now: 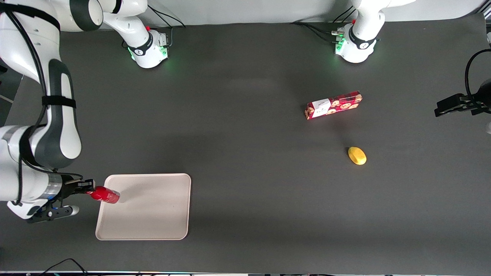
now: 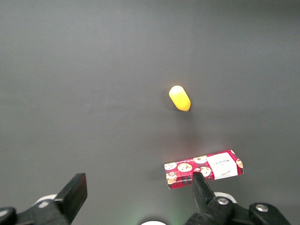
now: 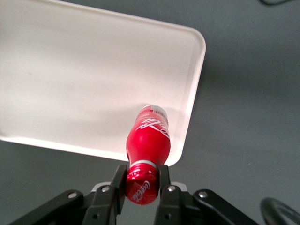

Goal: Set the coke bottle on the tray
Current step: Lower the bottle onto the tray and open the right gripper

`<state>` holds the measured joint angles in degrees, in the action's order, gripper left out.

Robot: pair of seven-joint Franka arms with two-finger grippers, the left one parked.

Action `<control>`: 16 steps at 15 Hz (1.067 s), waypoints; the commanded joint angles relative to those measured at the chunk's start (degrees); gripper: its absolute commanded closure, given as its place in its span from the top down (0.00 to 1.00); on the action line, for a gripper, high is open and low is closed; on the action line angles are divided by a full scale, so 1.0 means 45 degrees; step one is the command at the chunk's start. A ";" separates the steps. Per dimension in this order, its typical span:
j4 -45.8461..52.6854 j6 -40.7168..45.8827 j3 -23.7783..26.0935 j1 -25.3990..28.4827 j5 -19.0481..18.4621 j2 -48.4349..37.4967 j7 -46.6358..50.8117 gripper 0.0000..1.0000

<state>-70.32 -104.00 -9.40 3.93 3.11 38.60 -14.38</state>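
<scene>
The small red coke bottle (image 1: 105, 194) (image 3: 148, 142) hangs tilted over the tray's edge at the working arm's end of the table. My right gripper (image 1: 87, 188) (image 3: 141, 181) is shut on its red cap and neck, with the black fingers (image 3: 119, 183) pressed against both sides. The bottle's base points over the pale beige-pink tray (image 1: 153, 214) (image 3: 70, 79), close to a corner of it. I cannot tell whether the base touches the tray floor.
A red cookie box (image 1: 333, 104) (image 2: 204, 168) and a yellow lemon-like object (image 1: 357, 155) (image 2: 179, 97) lie on the dark mat toward the parked arm's end of the table. The lemon is nearer the front camera than the box.
</scene>
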 commanded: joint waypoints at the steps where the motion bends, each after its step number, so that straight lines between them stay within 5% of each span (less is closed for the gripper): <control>1: 0.0219 -0.0343 -0.0217 -0.0034 0.0461 0.0485 0.0168 0.10; 3: 0.0120 -0.0579 -0.0217 -0.0015 0.0481 0.0485 0.0187 0.18; 4: 0.0120 -0.0599 -0.0217 0.0043 0.0461 0.0485 0.0206 0.54; 5: 0.0139 -0.0580 -0.0217 0.0140 0.0423 0.0485 0.0303 1.00; 11: 0.0159 0.0120 -0.0217 0.0141 0.0422 -0.0897 0.0675 1.00; 16: -0.0365 0.3788 -0.0080 0.0219 0.0364 -0.3396 0.2645 1.00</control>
<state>-67.91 -95.14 -9.97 4.27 3.86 30.56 -8.11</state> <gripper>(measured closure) 0.000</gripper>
